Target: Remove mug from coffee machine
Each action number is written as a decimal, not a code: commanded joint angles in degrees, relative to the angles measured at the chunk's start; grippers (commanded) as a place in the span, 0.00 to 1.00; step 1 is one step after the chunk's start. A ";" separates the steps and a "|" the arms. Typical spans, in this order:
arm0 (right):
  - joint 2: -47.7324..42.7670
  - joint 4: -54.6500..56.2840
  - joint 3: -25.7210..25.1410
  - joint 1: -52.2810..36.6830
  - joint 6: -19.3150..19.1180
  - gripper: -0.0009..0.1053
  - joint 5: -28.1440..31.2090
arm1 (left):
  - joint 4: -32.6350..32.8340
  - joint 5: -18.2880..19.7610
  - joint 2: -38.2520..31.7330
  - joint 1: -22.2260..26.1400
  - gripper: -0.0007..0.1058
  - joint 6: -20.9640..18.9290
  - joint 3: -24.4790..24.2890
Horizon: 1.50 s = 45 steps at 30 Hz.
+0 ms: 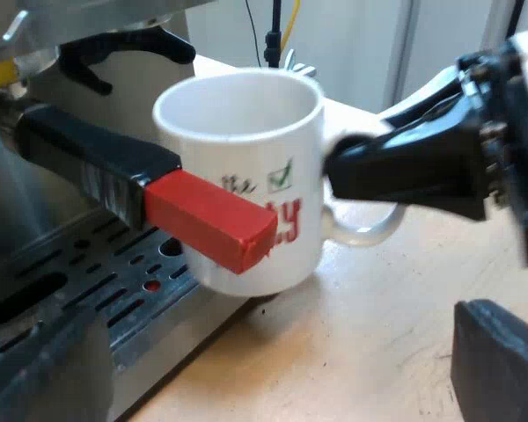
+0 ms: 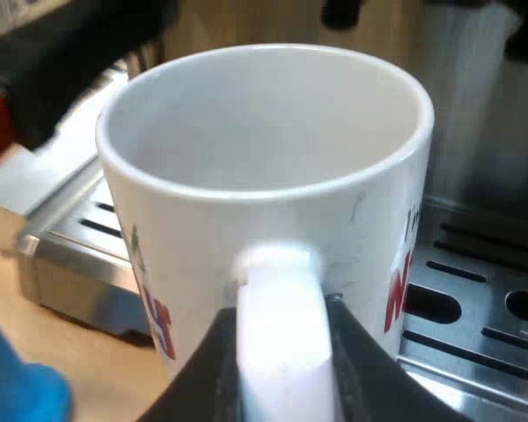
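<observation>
Right gripper (image 2: 286,378) clamps the mug (image 2: 264,176) by its handle at the drip tray (image 2: 475,290) edge; left gripper (image 1: 264,378) gapes wide, holding nothing

Wooden table (image 1: 352,352) bears the espresso machine (image 1: 70,264) (blue tamper (image 2: 18,391) alongside).

Mug (image 1: 246,123) print (partly) hidden; tamper (image 2: 18,391) — cut off
</observation>
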 commanded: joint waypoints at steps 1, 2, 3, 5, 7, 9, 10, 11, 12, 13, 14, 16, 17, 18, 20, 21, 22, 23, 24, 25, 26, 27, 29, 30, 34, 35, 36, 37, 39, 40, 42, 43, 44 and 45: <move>-4.61 2.42 -0.76 1.69 1.21 0.01 1.66 | -1.03 0.84 -0.09 -0.21 0.75 -1.72 -0.69; -5.16 3.17 -0.76 1.93 1.48 0.01 1.64 | -1.03 0.84 -0.09 -0.21 0.75 -1.87 -0.84; -7.14 5.73 -0.76 2.66 2.42 0.01 2.09 | -1.03 0.84 -0.09 -0.39 0.75 -2.92 -1.11; -9.40 8.95 -0.76 3.75 3.80 0.01 4.03 | -1.03 1.57 -0.09 -0.82 0.75 -4.23 -1.52; -13.01 14.14 -0.76 5.21 4.03 0.01 7.25 | -1.03 3.46 -0.09 -2.01 0.75 -4.51 -1.69; -15.66 18.04 -0.76 5.90 5.05 0.01 7.77 | -1.03 3.46 -0.09 -3.61 0.75 -4.66 -1.68; -17.09 20.07 -0.76 6.24 6.34 0.01 7.75 | -1.03 3.46 -0.09 -4.86 0.75 -4.65 -1.68; -17.88 21.70 -0.76 6.51 7.07 0.01 7.99 | -1.03 3.46 -0.09 -5.28 0.75 -4.65 -1.68; -19.15 23.64 -0.76 6.76 8.00 0.01 8.13 | -1.03 3.46 -0.09 -6.65 0.75 -4.65 -1.68; -20.62 25.76 -0.76 6.95 8.92 0.01 8.91 | -1.03 3.46 -0.09 -8.21 0.75 -4.65 -1.68; -21.32 26.45 -0.76 7.02 9.48 0.01 9.22 | -1.03 3.46 -0.09 -9.04 0.75 -4.65 -1.68; -23.79 30.16 -0.76 7.00 10.48 0.01 11.09 | -1.03 3.46 -0.09 -12.20 0.75 -4.65 -1.68; -24.30 30.87 -0.76 7.00 10.48 0.01 11.83 | -1.03 3.32 -0.09 -13.03 0.75 -4.65 -1.68; -25.21 32.26 -0.76 7.00 10.48 0.01 13.37 | -1.03 3.15 -0.09 -14.31 0.75 -4.65 -1.68; -26.31 34.43 -0.76 7.00 12.23 0.01 15.62 | -1.03 2.89 -0.09 -16.24 0.75 -4.65 -1.68; -27.04 36.30 -0.76 7.00 14.36 0.01 17.89 | -1.03 2.71 -0.09 -17.19 0.75 -4.65 -1.68; -27.71 38.48 -0.76 7.00 16.91 0.01 20.21 | -1.13 2.44 -0.09 -17.96 0.75 -4.65 -1.68; -28.01 39.14 -0.76 7.00 17.89 0.01 20.89 | -1.06 2.29 -0.09 -18.27 0.75 -4.65 -1.68; -28.33 40.79 -0.62 7.00 18.75 0.01 22.10 | -1.39 2.09 -0.09 -18.63 0.75 -4.55 -1.68; -28.69 42.90 -0.60 7.00 19.45 0.01 23.06 | -1.93 2.10 -0.09 -18.96 0.75 -4.55 -1.68; -28.73 43.24 -0.48 7.00 19.53 0.01 23.20 | -2.30 2.10 -0.09 -19.04 0.75 -4.55 -1.68; -29.08 45.63 -0.11 7.00 20.46 0.01 23.92 | -2.72 2.10 -0.09 -19.02 0.75 -4.55 -1.68; -29.08 46.52 0.25 7.00 20.51 0.01 23.90 | -2.76 1.65 -0.09 -19.02 0.75 -4.55 -1.68; -29.08 46.41 0.67 7.00 20.51 0.01 23.90 | -2.76 1.59 -0.09 -19.02 0.75 -4.55 -1.68; -29.08 46.36 2.62 7.00 25.57 0.01 24.61 | -2.76 1.37 -0.09 -19.02 0.75 -4.55 -1.68; -29.08 46.36 2.84 7.00 26.07 0.01 24.72 | -2.76 1.22 -0.09 -19.02 0.75 -4.55 -1.68; -29.08 46.41 3.56 7.00 26.94 0.01 24.76 | -2.76 0.74 -0.09 -19.02 0.75 -4.55 -1.68; -29.08 46.42 3.99 7.00 26.94 0.01 24.72 | -2.76 0.37 -0.09 -19.02 0.75 -4.55 -1.68; -29.08 46.42 4.41 7.00 26.93 0.01 24.83 | -2.76 0.37 0.10 -19.02 0.75 -4.55 -1.68; -29.08 46.42 4.40 7.00 26.93 0.01 25.58 | -2.76 0.12 0.39 -19.02 0.75 -4.55 -1.68; -29.08 46.11 4.40 6.89 26.93 0.01 27.67 | -2.76 -2.13 1.27 -19.02 0.75 -4.55 -1.68; -29.08 46.02 4.40 6.89 26.93 0.01 28.82 | -2.76 -3.40 1.97 -19.02 0.75 -4.55 -1.68; -29.08 46.04 4.40 6.89 26.93 0.01 28.88 | -2.76 -3.67 2.48 -19.02 0.75 -4.55 -1.68; -29.08 46.04 4.40 6.89 26.93 0.01 28.88 | -2.93 -3.78 3.43 -19.02 0.75 -4.55 -1.68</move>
